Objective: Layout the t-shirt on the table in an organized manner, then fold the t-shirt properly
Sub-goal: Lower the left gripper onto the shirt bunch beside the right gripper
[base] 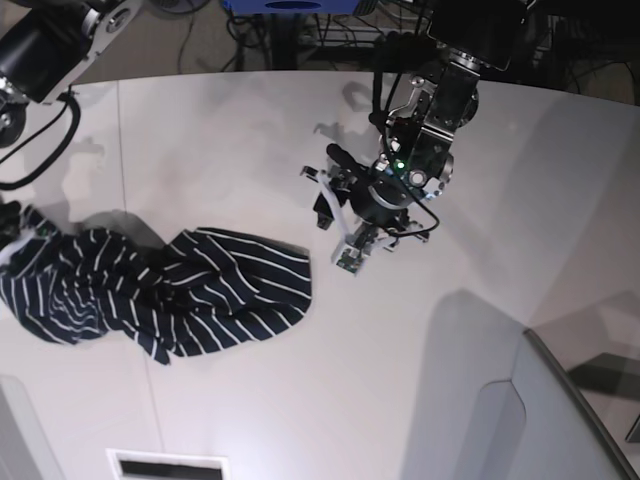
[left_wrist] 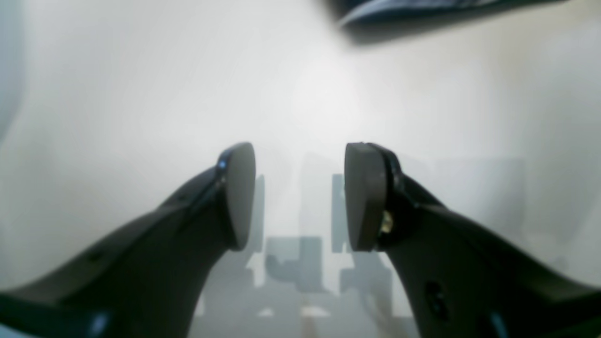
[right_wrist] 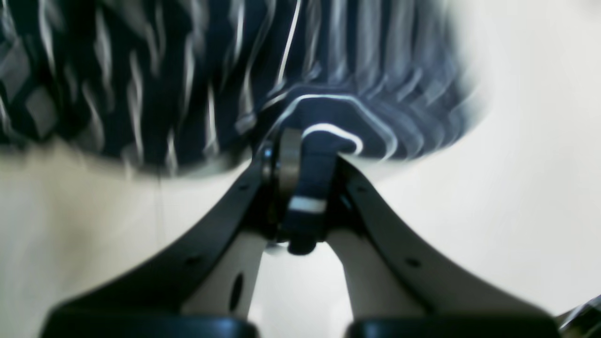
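Right gripper [right_wrist: 307, 188] pinches shirt [base: 190, 290] edge, apparently hem; left gripper [left_wrist: 300, 197] open over table [base: 400, 350]. Layout: next, spread flat.

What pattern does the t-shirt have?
The t-shirt is dark navy with thin white stripes, clearest in the base view.

The base view looks steeply down from high over the table [base: 420, 330]. Each wrist view looks along its own fingers, close to the surface. The right wrist view, badly blurred, shares the t-shirt [right_wrist: 197, 70] with the base view, probably its far-left edge.
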`<state>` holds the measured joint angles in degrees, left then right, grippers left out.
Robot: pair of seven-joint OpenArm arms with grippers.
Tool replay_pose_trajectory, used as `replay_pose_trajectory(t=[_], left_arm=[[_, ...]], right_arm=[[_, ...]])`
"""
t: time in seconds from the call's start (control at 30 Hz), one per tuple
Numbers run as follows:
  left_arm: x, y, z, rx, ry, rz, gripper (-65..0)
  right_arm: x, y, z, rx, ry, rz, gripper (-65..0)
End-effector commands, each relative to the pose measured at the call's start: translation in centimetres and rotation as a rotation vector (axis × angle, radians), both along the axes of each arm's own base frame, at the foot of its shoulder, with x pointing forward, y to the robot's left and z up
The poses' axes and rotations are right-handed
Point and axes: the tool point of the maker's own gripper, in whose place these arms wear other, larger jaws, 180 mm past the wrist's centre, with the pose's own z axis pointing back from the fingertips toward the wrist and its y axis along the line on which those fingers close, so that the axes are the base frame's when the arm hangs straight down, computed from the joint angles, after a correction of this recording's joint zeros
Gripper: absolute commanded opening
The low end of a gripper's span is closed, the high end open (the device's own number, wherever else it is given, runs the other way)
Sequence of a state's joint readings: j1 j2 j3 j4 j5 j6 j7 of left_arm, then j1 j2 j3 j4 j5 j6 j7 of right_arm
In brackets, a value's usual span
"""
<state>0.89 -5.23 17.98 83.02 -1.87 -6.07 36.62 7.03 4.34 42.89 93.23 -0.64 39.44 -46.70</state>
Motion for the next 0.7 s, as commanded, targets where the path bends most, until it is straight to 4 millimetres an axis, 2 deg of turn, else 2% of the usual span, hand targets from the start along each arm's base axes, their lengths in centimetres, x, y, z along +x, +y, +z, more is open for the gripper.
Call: replay_pose_trajectory(t=[0.0, 0.17, 0.3, 0.4, 0.53, 0.67], left_arm=[[0.9, 0.2, 0.8, 0.002, -0.035, 0.004, -35.2], [0.7, 0.0, 0.6, -0.001, -0.028, -0.006, -35.2], [0.3, 0.0, 0.3, 0.002, -0.02, -0.009, -35.2], [0.0, -0.6, 0.0, -0.005, -0.008, -0.033, -35.2], [-1.0, -5.3, 0.0, -0.047, 0.015, -0.219, -35.2], [-0.5, -8.8, 0.8, -0.108, 0.01, -0.257, -35.2]], right_arm=[[2.2, -1.3, 4.4, -0.061, -0.121, -0.006, -62.9], [4.3, -5.1, 12.8, -0.185, -0.209, -0.072, -62.9], [5.1, -6.3, 16.3, -0.217, -0.245, -0.1, -62.9], [5.4, -6.2, 18.7, -0.243, -0.305, -0.108, -62.9], [6.5, -4.3, 21.6, -0.305, -0.363, -0.056, -62.9], [6.9, -3.1, 24.2, -0.351, -0.423, -0.028, -62.9]])
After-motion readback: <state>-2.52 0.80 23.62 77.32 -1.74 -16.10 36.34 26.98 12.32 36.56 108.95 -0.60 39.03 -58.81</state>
